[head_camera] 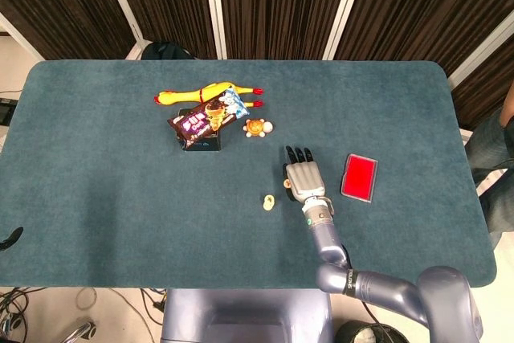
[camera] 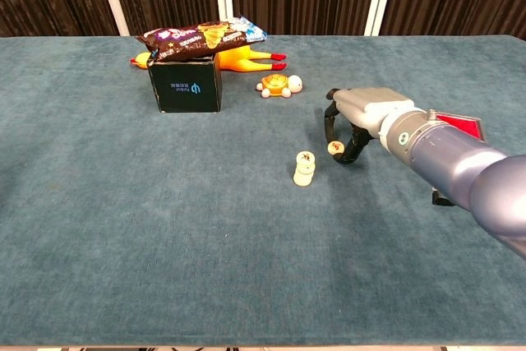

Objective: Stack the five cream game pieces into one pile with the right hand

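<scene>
Bright, even overhead light; sharp focus; soft short shadows under the black cardboard box (camera: 186, 86); no glare on teal felt counter (camera: 164, 219).

Bare felt lies between the right hand (camera: 355, 121) and the stack of cream pieces (camera: 304, 168); the toy turtle (camera: 279, 85) stands well behind.
</scene>
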You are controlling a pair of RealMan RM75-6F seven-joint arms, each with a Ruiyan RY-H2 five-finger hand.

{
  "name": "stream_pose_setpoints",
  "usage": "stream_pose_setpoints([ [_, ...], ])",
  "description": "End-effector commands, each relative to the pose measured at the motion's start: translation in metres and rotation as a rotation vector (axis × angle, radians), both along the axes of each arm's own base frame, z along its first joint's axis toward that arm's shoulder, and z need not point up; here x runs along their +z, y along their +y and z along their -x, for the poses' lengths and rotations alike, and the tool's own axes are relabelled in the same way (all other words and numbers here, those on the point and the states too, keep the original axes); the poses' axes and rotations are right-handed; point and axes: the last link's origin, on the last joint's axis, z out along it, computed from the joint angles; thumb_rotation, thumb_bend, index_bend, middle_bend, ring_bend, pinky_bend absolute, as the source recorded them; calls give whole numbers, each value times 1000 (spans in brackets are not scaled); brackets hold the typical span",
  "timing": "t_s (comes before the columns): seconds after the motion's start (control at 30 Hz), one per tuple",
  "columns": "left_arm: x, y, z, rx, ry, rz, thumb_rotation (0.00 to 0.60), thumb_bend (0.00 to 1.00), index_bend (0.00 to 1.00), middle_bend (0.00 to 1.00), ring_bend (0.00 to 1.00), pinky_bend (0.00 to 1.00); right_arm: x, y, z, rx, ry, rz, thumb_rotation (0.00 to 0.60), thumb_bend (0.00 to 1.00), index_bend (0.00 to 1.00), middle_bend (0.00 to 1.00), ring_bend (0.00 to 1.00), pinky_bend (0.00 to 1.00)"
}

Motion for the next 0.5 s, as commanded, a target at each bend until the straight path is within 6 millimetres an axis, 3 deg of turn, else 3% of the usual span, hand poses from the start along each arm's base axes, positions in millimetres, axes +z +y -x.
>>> stream_pose_setpoints([
  [0.03, 0, 0, 0, 1, 0, 0, 600, 168, 150, 0, 0, 71, 0, -1, 0, 1, 2, 1, 600, 379, 504, 0, 0, 0],
  [0.5, 0, 0, 0, 5, -1, 3, 600, 168, 151, 0, 0, 71, 6, -2, -5, 14, -1, 8, 600, 379, 523, 0, 0, 0],
])
